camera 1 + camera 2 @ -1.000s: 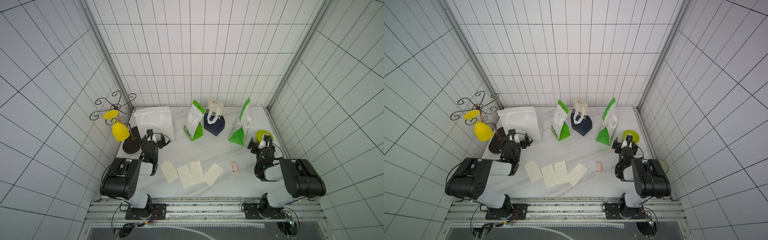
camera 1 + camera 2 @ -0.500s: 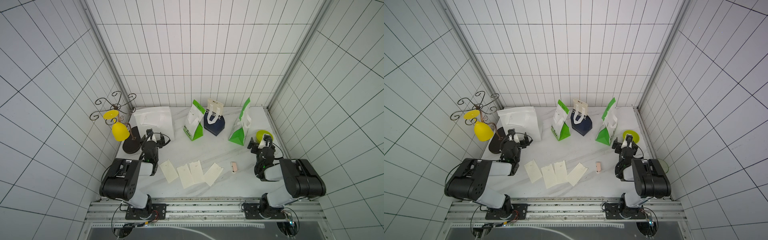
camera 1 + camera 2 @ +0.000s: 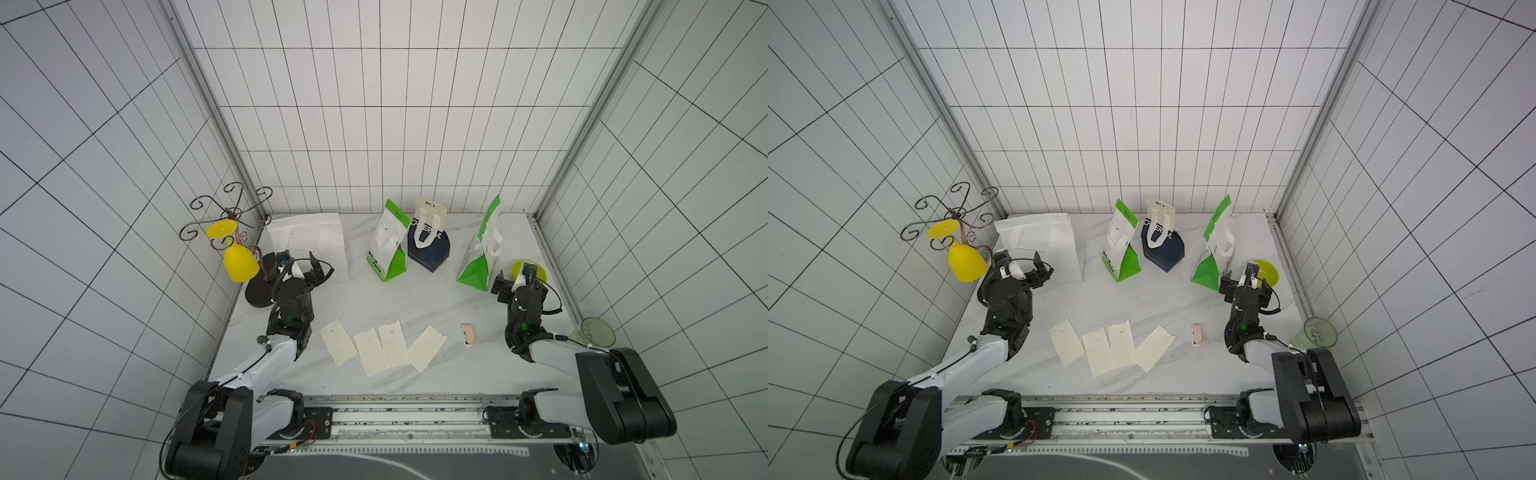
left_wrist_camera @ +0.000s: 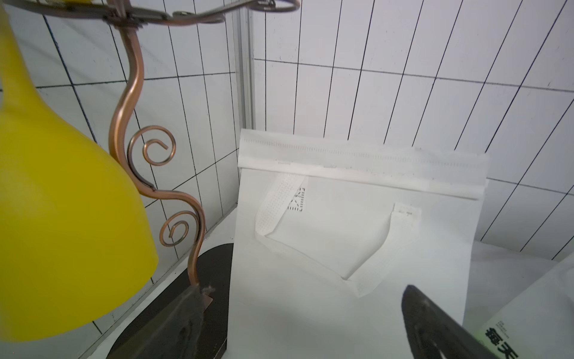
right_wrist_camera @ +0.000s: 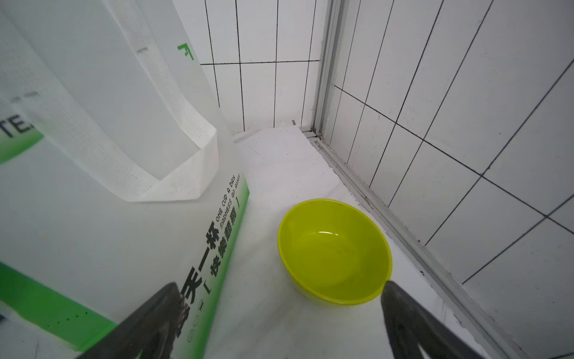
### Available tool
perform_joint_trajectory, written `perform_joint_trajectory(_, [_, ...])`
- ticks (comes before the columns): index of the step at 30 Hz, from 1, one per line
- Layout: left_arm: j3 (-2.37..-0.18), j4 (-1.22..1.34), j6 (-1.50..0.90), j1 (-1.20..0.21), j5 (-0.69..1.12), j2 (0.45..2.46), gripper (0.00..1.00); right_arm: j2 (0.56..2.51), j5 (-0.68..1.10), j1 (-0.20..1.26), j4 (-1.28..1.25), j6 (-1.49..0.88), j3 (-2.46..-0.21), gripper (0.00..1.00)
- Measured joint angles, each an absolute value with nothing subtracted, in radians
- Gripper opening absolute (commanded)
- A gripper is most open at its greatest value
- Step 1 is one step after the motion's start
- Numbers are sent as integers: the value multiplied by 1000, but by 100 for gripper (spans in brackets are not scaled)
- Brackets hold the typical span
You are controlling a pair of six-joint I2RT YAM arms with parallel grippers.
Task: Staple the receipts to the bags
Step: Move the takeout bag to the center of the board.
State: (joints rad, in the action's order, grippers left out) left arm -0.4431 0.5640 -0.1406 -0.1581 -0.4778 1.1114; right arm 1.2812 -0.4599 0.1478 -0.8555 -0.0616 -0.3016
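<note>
Several cream receipts (image 3: 384,348) lie fanned out flat near the table's front middle. Several bags stand along the back: a plain white bag (image 3: 309,241), a white-and-green bag (image 3: 388,249), a navy bag (image 3: 428,245) and another white-and-green bag (image 3: 482,253). My left gripper (image 3: 300,266) is open and empty, just in front of the plain white bag (image 4: 357,248). My right gripper (image 3: 517,280) is open and empty beside the right white-and-green bag (image 5: 93,217). A small pink stapler (image 3: 468,333) lies right of the receipts.
A scrolled metal stand (image 3: 232,216) with a hanging yellow cup (image 3: 239,262) stands at the back left, close to my left gripper. A yellow-green bowl (image 5: 334,248) sits by the right wall rail. A clear green cup (image 3: 594,332) stands at the right edge.
</note>
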Motion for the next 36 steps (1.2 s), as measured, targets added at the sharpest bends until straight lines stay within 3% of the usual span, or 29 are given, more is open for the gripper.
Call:
perform_joint_trajectory(4, [-553, 430, -326, -155, -497, 1040, 98, 1203, -553, 210, -751, -139, -342, 99])
perform_joint_trajectory(8, [-586, 292, -604, -98, -464, 939, 98, 1147, -579, 215, -597, -386, -385, 100])
perform_joint_trajectory(15, [-585, 241, -806, -31, -251, 917, 98, 1087, -360, 122, -539, -612, -384, 99])
perform_joint_trajectory(19, [-588, 245, -859, -31, -151, 917, 98, 1039, -262, 183, -497, -580, -393, 94])
perform_joint_trajectory(25, [-739, 122, -852, -31, -30, 937, 90, 1055, -71, 425, -392, -441, -524, 90])
perform_joint_trajectory(27, [-826, 54, -831, -30, -15, 950, 90, 1107, 3, 492, -356, -388, -634, 88])
perform_joint_trajectory(32, [-913, -62, -770, -23, -27, 939, 91, 1306, 176, 643, -311, -261, -960, 71])
perform_joint_trajectory(36, [-960, -151, -733, -4, -36, 969, 91, 1462, 271, 719, -271, -191, -1154, 68])
